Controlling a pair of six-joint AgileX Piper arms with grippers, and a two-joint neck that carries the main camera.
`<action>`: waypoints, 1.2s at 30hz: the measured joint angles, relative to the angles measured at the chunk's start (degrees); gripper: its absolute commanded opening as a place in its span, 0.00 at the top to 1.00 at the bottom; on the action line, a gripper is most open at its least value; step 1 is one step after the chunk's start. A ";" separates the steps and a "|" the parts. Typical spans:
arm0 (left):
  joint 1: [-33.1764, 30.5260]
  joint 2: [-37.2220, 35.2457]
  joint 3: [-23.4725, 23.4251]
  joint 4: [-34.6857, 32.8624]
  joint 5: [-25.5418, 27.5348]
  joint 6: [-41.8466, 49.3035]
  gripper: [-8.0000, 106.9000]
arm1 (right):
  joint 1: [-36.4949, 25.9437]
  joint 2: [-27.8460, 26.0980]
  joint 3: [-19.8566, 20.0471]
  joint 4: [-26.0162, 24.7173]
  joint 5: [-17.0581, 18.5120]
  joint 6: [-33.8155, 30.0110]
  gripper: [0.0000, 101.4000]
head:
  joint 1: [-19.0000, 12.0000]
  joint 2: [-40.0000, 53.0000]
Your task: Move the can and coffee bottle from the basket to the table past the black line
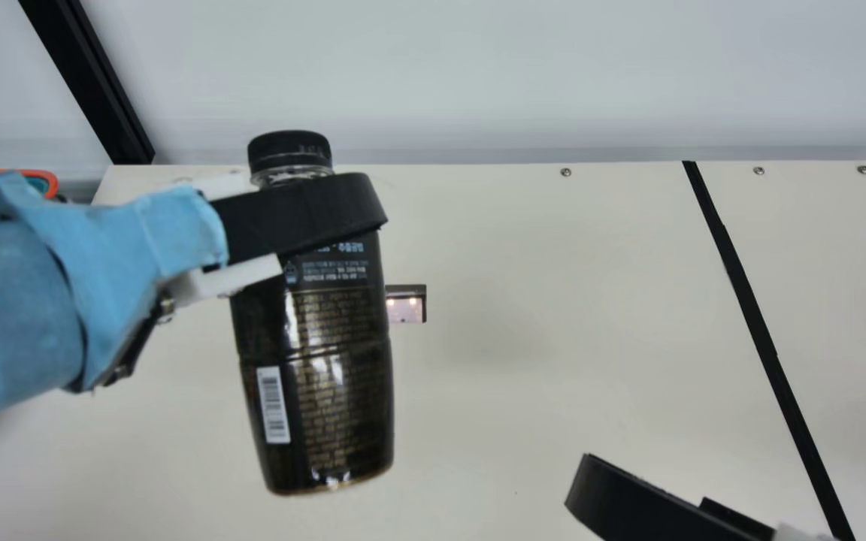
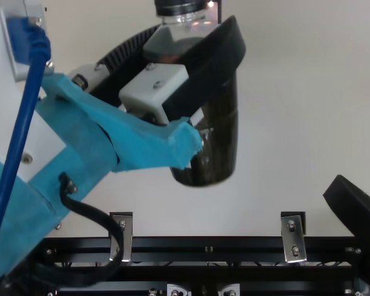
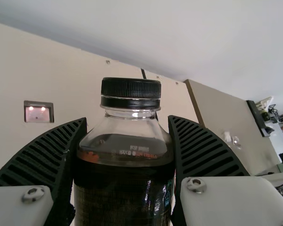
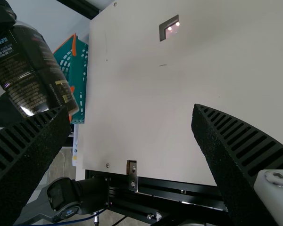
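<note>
Left gripper (image 3: 127,120) is closed around one coffee bottle (image 1: 320,361); right gripper (image 4: 129,109) is spread wide, unloaded. One table (image 1: 516,376) is crossed by one black line (image 1: 750,300). One basket (image 4: 80,66) is placed well left of the line; between them, the bottle is held aloft. Its transfer seems in hand: carrying past the line, then lowering, is needed.

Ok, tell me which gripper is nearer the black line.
Right. In the main view, the right gripper hangs left of the black line; the left gripper is much farther left, holding the bottle.
</note>
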 measured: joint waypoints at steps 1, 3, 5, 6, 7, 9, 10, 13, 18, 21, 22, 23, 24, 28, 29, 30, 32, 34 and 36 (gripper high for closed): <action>-0.23 -0.11 -0.14 -0.01 0.26 -0.21 0.84 | 0.00 0.00 0.00 0.00 0.00 0.00 0.00 | 0.00 0.00; -0.62 -0.21 -0.69 -0.57 0.51 -1.02 0.84 | 0.00 0.00 0.00 0.00 0.00 0.00 0.00 | 0.29 0.00; -1.01 -0.31 -1.18 -0.99 0.89 -1.71 0.84 | 0.00 0.00 0.00 0.00 0.00 0.00 0.00 | 0.29 0.00; -1.32 -0.31 -1.50 -1.21 1.05 -2.22 0.84 | 0.00 0.00 0.00 0.00 0.00 0.00 0.00 | 0.29 0.00; -1.45 -0.31 -1.65 -1.33 1.18 -2.59 0.84 | 0.00 0.00 0.00 0.00 0.00 0.00 0.00 | 0.29 0.29; -1.73 -0.42 -2.07 -1.44 1.10 -3.52 0.84 | 0.00 0.00 0.00 0.00 0.00 0.00 0.00 | 0.29 0.00; -1.97 -0.42 -2.31 -1.44 1.10 -4.15 0.84 | 0.00 0.00 0.00 0.00 0.00 0.00 0.00 | 0.00 0.00; -2.53 -0.42 -2.84 -1.17 0.85 -5.78 0.84 | 0.00 0.00 0.00 0.00 0.00 0.00 0.00 | 0.00 0.00; -3.61 0.30 -3.59 0.32 0.24 -9.86 0.84 | 0.00 0.00 0.00 0.00 0.00 0.00 0.00 | 0.00 0.00; -3.61 0.24 -3.59 0.47 0.27 -10.66 0.84 | 0.00 0.00 0.00 0.00 0.00 0.00 0.00 | 0.00 0.00; -3.72 0.24 -3.59 0.47 0.27 -10.66 0.84 | 0.00 0.00 0.00 0.00 0.00 0.00 0.00 | 0.00 0.00; -3.60 0.24 -3.59 0.47 0.27 -10.66 0.84 | 0.00 0.00 0.00 0.00 0.00 0.00 0.00 | 0.00 0.00; -3.67 0.24 -3.59 0.47 0.27 -10.66 0.84 | 0.00 0.00 0.00 0.00 0.00 0.00 0.00 | 0.00 0.00; -3.67 0.24 -3.59 0.47 0.27 -10.66 0.84 | 0.00 0.00 0.00 0.00 0.00 0.00 0.00 | 0.00 0.00; -3.67 0.24 -3.59 0.47 0.27 -10.66 0.84 | 0.00 0.00 0.00 0.00 0.00 0.00 0.00 | 0.00 0.00; -3.67 0.24 -3.59 0.47 0.27 -10.66 0.84 | 0.00 0.00 0.00 0.00 0.00 0.00 0.00 | 0.00 0.00; -3.67 0.24 -3.59 0.47 0.27 -10.66 0.84 | 0.00 0.00 0.00 0.00 0.00 0.00 0.00 | 0.00 0.00; -2.65 0.33 -3.59 -0.66 0.27 -9.98 0.84 | 0.00 0.00 0.00 0.00 0.00 0.00 0.00 | 0.00 0.00; -1.29 0.62 -3.72 -2.33 0.27 -8.77 0.84 | 0.00 0.00 0.00 0.00 0.00 0.00 0.00 | 0.00 0.00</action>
